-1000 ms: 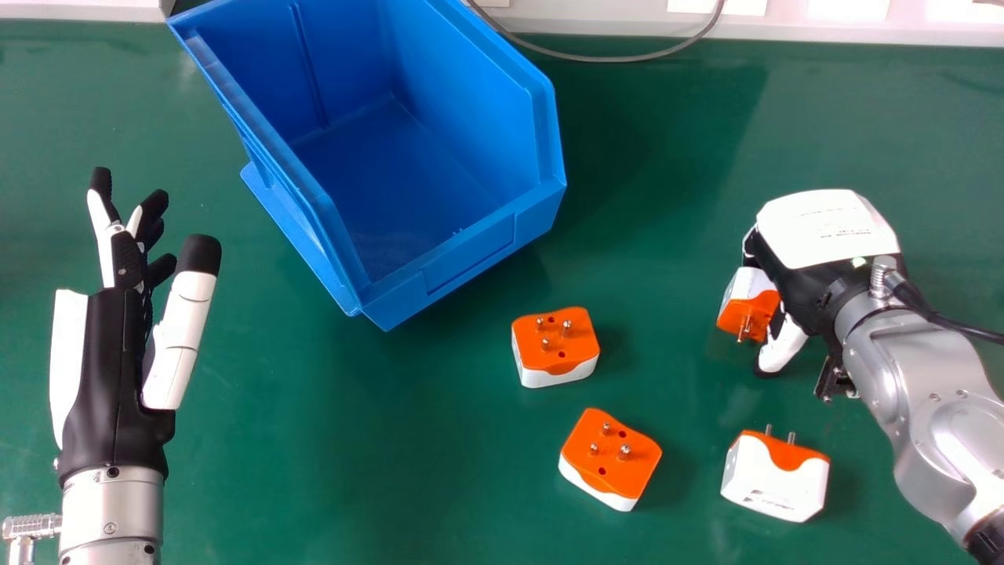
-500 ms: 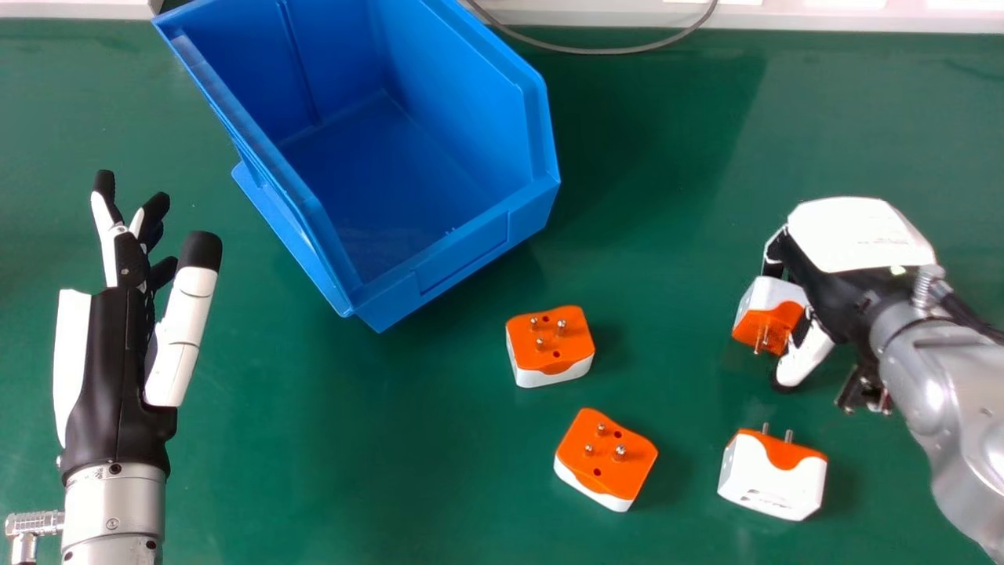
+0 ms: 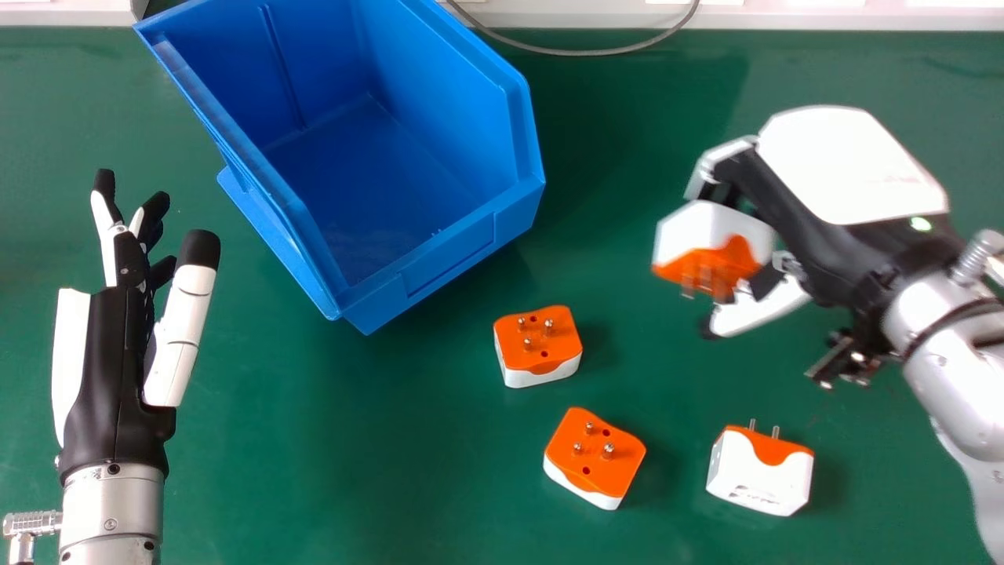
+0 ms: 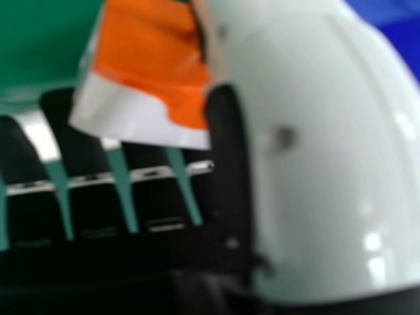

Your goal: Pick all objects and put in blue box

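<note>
Plug gripped now by right fingers, above bench | box left of them | light, stiff, smooth feel expected; slippage risked if loosely pinched | best held by flat sides, pins spared | left fingers held open, unused

Box on table, nr its far edge. On robot's side of box, a bit R: 1st adapter close to it, 2nd adapter farther out & more R. 3rd adapter also on table, well out to front-R of box. 4th adapter R of box, in R hand. L hand front-L of box. Cable R of box's far end.
</note>
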You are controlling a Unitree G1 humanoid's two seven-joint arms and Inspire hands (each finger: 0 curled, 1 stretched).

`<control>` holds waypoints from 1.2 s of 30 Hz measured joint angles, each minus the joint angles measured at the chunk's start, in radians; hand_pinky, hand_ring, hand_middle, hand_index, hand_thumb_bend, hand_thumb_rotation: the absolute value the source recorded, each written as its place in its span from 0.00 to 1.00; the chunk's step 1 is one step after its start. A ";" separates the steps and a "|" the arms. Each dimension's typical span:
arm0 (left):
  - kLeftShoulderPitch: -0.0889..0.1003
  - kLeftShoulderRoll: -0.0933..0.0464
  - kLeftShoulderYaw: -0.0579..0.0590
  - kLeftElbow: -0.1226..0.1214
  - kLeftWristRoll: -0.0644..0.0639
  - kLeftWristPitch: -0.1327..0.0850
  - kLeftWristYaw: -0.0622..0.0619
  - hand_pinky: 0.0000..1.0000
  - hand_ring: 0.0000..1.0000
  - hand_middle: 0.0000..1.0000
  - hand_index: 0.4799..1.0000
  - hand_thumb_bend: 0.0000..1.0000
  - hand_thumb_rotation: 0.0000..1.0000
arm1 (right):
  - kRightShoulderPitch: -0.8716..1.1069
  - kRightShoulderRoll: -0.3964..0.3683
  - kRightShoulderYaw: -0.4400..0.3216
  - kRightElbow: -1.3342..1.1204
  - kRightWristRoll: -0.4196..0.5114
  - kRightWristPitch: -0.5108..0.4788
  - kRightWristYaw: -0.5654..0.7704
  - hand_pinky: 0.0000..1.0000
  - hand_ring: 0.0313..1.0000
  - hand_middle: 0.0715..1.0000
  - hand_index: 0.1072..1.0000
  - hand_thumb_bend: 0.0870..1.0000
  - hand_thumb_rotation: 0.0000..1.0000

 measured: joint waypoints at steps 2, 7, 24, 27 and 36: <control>0.000 0.000 0.000 0.000 0.001 0.001 0.005 0.90 0.96 0.96 0.92 0.73 1.00 | -0.019 0.022 0.010 -0.001 0.000 -0.014 0.000 0.11 0.13 0.40 0.42 0.46 0.00; 0.000 -0.001 -0.006 -0.006 0.014 0.008 0.017 0.90 0.96 0.96 0.92 0.73 1.00 | -0.082 0.090 0.060 0.016 -0.003 -0.069 -0.006 0.07 0.09 0.39 0.42 0.47 0.00; 0.009 -0.010 -0.017 -0.033 0.032 0.032 0.031 0.90 0.97 0.96 0.91 0.75 1.00 | -0.408 0.306 0.211 0.409 -0.073 -0.124 -0.027 0.05 0.08 0.42 0.42 0.47 0.00; 0.008 -0.013 -0.022 -0.040 0.037 0.034 0.035 0.90 0.96 0.96 0.91 0.76 1.00 | -0.493 0.352 0.231 0.507 -0.085 -0.117 -0.052 0.06 0.10 0.43 0.42 0.47 0.00; 0.009 -0.021 -0.028 -0.046 0.047 0.045 0.038 0.90 0.96 0.96 0.91 0.77 1.00 | -0.694 0.468 0.291 0.781 -0.148 -0.063 -0.152 0.07 0.11 0.35 0.43 0.46 0.00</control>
